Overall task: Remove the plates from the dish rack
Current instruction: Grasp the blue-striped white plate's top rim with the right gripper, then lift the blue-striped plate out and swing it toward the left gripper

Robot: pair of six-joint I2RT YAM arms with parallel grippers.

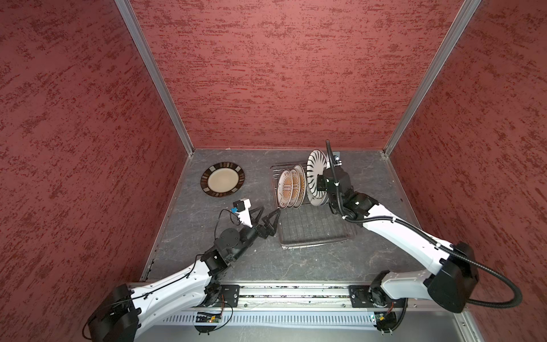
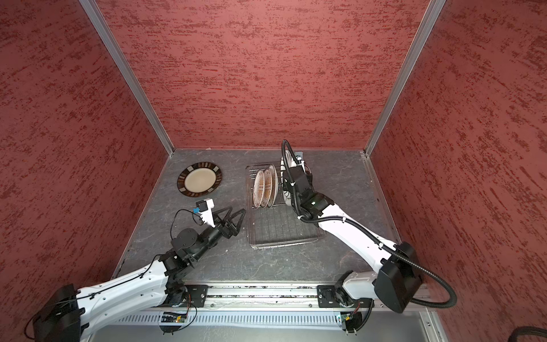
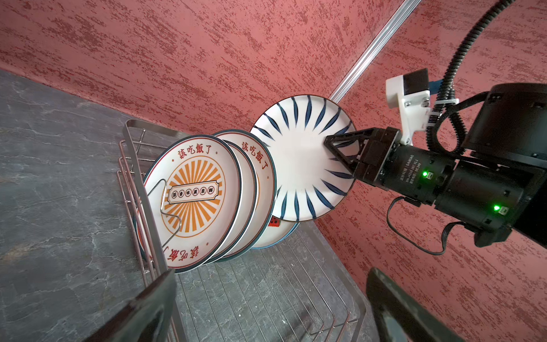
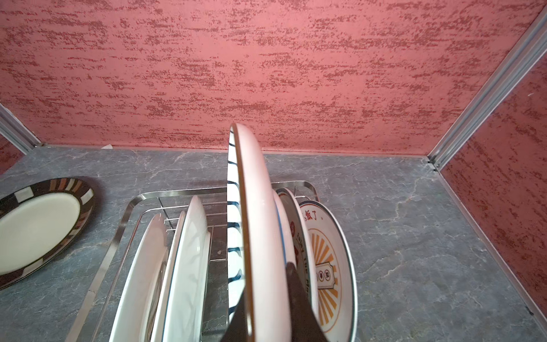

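Above the silver wire dish rack (image 1: 316, 241): round white plate with dark-blue radial stripes (image 3: 296, 154), upright and standing higher than its neighbours.
Right gripper (image 3: 331, 145): closed narrowly on that plate's rim, one finger on each face.
Left gripper (image 1: 268, 214): jaws spread wide, empty, just beside the rack.
Racked plates: white dishes with orange sunbursts (image 1: 288, 188), on edge between the prongs.
Unloaded plate: brown-rimmed cream plate (image 1: 222, 179), flat on the grey stone-patterned table (image 1: 266, 260), well apart from the rack.
Handling: glazed ceramic, judged stiff, fairly heavy, slippery and breakable. The exposed rim is the only hold, and a plate pinched there may pivot.
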